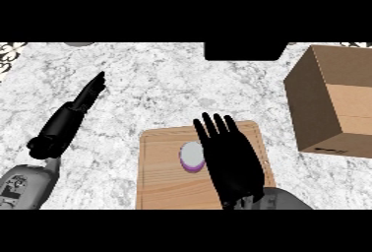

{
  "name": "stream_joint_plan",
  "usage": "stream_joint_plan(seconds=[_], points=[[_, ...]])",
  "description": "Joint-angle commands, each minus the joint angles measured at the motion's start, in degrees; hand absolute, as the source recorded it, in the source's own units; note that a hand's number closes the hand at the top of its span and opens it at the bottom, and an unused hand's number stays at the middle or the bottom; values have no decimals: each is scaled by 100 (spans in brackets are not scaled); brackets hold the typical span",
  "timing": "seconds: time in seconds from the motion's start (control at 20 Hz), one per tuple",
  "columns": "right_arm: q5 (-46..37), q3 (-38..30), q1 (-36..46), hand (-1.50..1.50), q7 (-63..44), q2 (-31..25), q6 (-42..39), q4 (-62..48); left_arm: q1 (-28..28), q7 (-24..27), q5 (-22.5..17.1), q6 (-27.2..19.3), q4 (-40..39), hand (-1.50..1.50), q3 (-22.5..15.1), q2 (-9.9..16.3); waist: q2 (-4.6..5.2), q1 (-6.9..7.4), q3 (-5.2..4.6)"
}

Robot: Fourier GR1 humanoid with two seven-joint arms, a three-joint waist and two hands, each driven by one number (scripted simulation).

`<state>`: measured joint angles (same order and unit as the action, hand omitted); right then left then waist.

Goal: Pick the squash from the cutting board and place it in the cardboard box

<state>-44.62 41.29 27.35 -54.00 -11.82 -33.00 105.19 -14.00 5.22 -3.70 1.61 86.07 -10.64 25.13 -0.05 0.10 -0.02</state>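
Mottled grey-white stone forms the counter [160, 83], and a pale, fine-grained wooden cutting board [163, 182] with rounded corners lies at its near edge. On the board's middle sits the squash [190, 156] — a smooth oval, pale grey on top with a purple rim — half covered on its right by the matte black right hand [231, 162], fingers straight and spread flat, holding nothing. At the counter's right edge stands the plain brown cardboard box [327, 98], well apart from the board, while the left hand [85, 98] rests open near the left edge — fingers straight.
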Motion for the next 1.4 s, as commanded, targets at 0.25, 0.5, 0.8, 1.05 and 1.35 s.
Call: stream_joint_plan(seconds=[0.25, 0.5, 0.8, 1.05, 1.35], points=[[-861, -123, -274, -150, 88, 300, -146, -567, 193, -83, 290, 9, 228, 0, 194, -392, 0, -8, 1], [-1366, -10, -528, -150, 162, 676, 43, -786, 398, -238, 655, 33, 529, 0, 106, -537, -3, 4, 2], [-1465, -483, -612, -150, 1146, 536, 188, -1260, -47, -421, 463, 600, 283, 0, 562, -510, 3, -5, 3], [-1837, -635, -481, -150, 1144, 776, 333, -1761, -273, -326, 696, 564, 60, 0, 697, -634, 7, -7, 2], [-2215, -826, -716, -150, 1406, 764, 348, -1846, 371, -352, 851, 726, 713, 0, 727, -792, 0, 8, 2]])
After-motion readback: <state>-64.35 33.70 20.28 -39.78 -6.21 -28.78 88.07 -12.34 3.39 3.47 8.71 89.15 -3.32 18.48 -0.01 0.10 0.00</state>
